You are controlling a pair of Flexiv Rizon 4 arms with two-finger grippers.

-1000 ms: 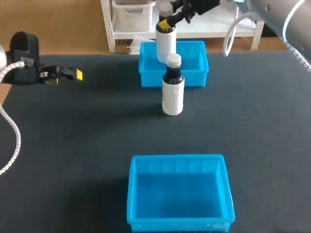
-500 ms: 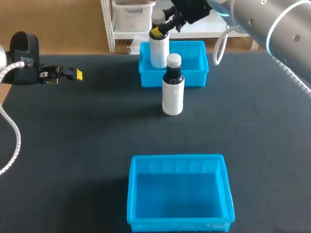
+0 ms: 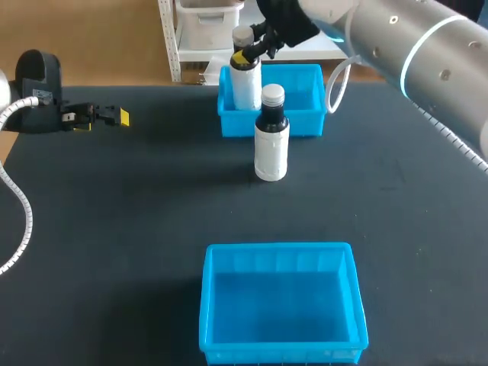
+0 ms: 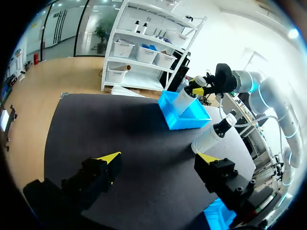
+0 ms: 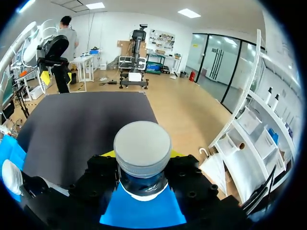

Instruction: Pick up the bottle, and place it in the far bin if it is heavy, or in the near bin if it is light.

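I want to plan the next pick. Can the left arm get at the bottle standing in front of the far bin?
Probably yes. Only bare table lies between the open left gripper and the standing bottle. The right gripper, shut on the held bottle, is over the far bin behind it.

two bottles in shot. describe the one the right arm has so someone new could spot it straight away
Find the blue far bin at the table's back edge. A free bottle stands on the table just before it. The held bottle is at the bin's left end, its neck clamped in the right gripper.
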